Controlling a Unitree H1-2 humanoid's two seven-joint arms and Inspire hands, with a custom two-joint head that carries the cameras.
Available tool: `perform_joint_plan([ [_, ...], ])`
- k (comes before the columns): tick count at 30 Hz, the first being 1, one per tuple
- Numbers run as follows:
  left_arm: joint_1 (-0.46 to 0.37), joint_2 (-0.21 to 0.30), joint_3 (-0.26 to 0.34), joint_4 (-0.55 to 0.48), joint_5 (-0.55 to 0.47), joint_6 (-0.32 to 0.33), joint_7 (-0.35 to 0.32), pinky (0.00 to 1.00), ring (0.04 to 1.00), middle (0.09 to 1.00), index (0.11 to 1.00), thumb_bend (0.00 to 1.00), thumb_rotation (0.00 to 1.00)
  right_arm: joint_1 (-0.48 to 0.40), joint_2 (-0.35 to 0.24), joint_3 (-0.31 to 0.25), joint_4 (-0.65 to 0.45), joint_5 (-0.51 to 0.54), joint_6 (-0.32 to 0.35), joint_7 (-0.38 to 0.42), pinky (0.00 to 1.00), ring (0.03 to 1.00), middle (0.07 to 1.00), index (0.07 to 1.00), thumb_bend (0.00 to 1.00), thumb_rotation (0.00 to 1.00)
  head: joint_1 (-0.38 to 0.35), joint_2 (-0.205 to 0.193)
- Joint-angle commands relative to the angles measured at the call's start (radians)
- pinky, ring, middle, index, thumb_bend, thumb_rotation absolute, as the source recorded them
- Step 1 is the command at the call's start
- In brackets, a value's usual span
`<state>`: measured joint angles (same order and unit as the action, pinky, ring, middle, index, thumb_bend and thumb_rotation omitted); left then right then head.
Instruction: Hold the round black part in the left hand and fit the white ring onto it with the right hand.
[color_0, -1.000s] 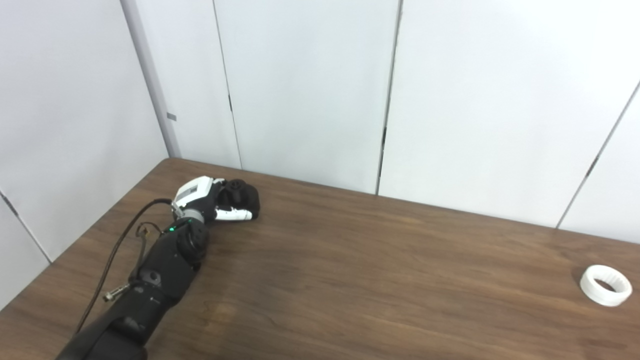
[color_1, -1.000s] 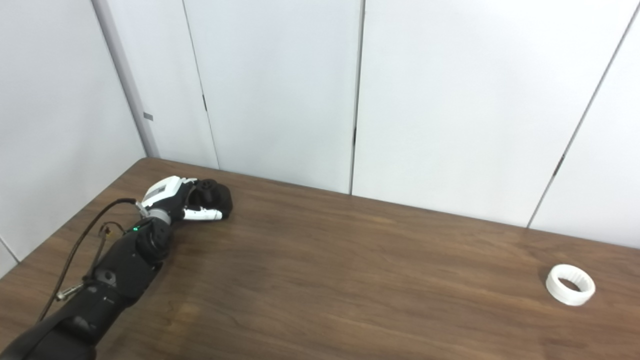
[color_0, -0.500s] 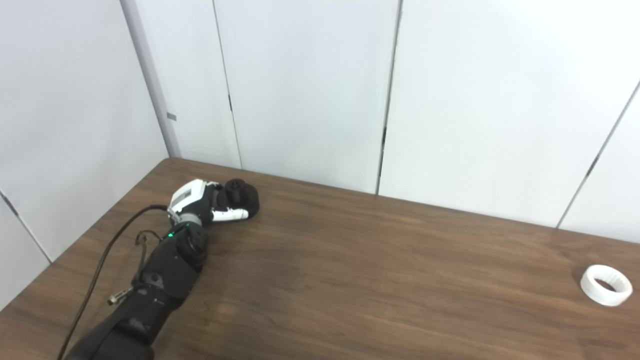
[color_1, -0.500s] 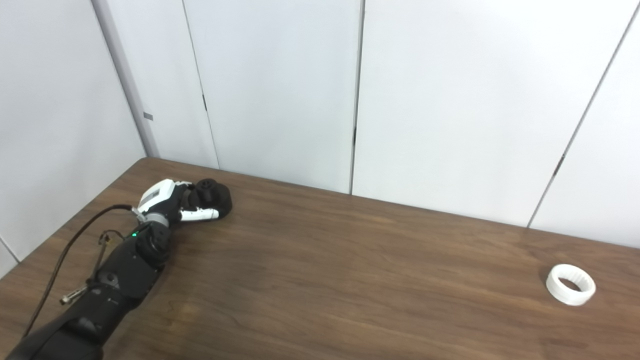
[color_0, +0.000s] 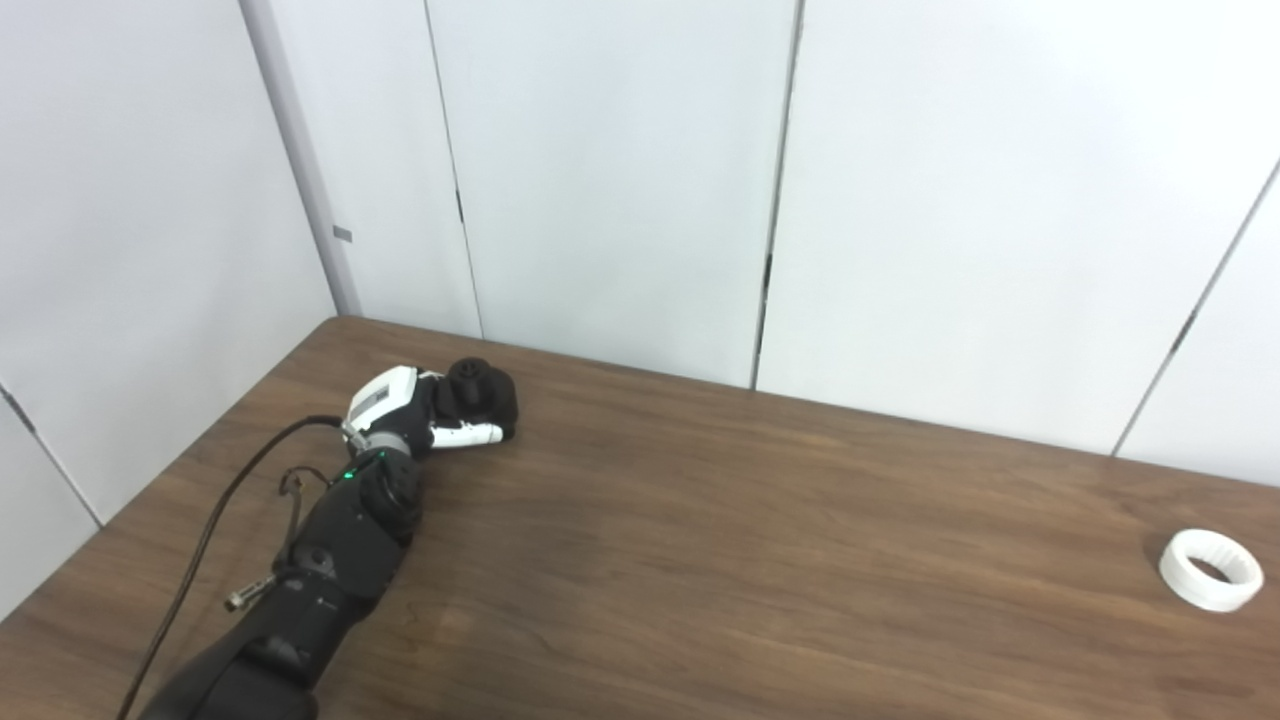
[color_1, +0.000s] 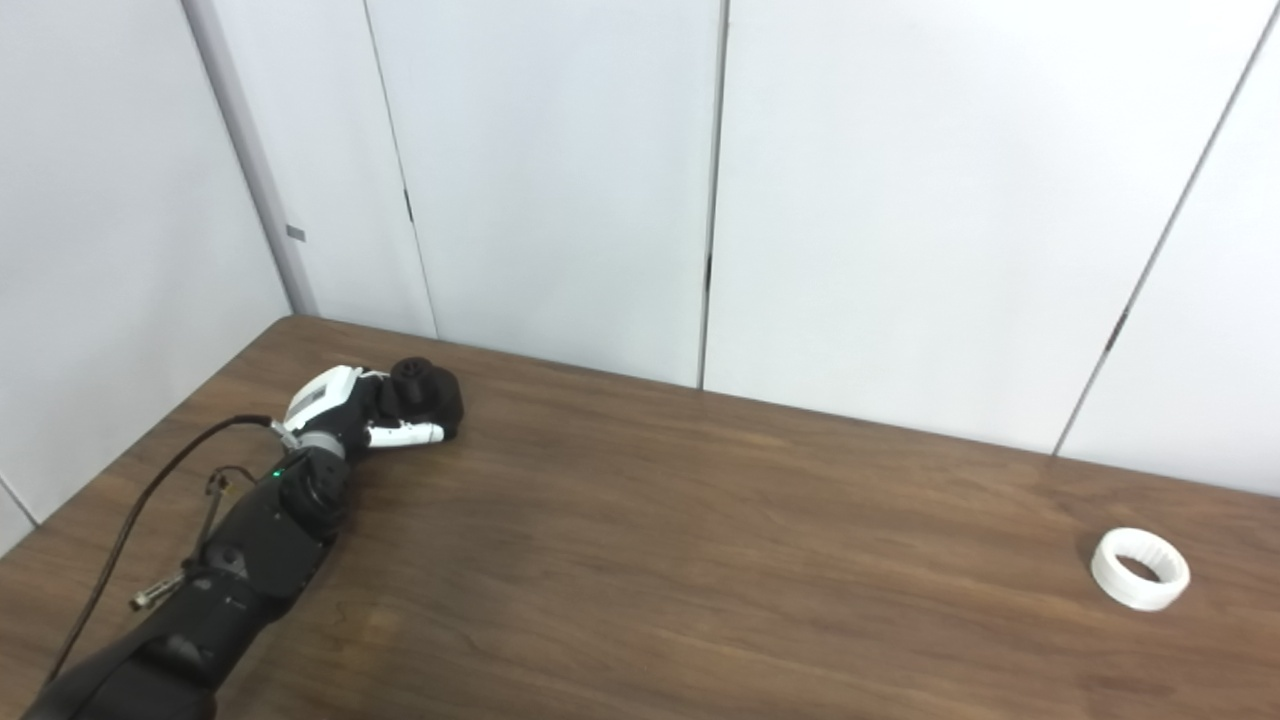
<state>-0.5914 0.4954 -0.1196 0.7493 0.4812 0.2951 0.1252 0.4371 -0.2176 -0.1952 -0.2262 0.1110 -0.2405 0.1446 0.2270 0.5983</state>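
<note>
Left hand (color_0: 420, 413) near table's (color_0: 700, 560) far left corner, fingers open around round black part (color_0: 480, 395), part low at tabletop. White ring (color_0: 1211, 569) flat by right edge, well apart. Right hand out of frame. White wall panels (color_0: 620, 170) behind.

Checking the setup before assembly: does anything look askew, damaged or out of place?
Nothing stands out. The left hand is open around the round black part far left, and the white ring lies flat, intact, far right on the table.
</note>
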Motion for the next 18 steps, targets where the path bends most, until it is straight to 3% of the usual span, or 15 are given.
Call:
perform_joint_plan([
  [1,-0.062,0.015,-0.003,-0.009,0.006,-0.014,0.024,1.00,1.000,0.992,0.851,1.00,0.53,0.007,-0.015,-0.007,-0.015,0.006,-0.007,-0.003,1.00,1.000,0.976,0.972,0.76,1.00,0.000,0.001],
  [8,-0.063,0.004,-0.004,-0.018,0.003,-0.008,0.033,1.00,1.000,0.993,0.852,1.00,0.52,0.011,-0.013,-0.008,-0.018,-0.003,-0.009,-0.006,1.00,1.000,0.971,0.960,0.75,1.00,-0.003,0.004],
  [18,-0.064,-0.011,0.017,-0.015,-0.008,-0.002,0.082,1.00,1.000,0.968,0.736,1.00,0.44,0.016,-0.013,-0.007,-0.031,-0.003,0.004,-0.005,1.00,1.000,0.972,0.946,0.75,1.00,-0.001,0.006],
])
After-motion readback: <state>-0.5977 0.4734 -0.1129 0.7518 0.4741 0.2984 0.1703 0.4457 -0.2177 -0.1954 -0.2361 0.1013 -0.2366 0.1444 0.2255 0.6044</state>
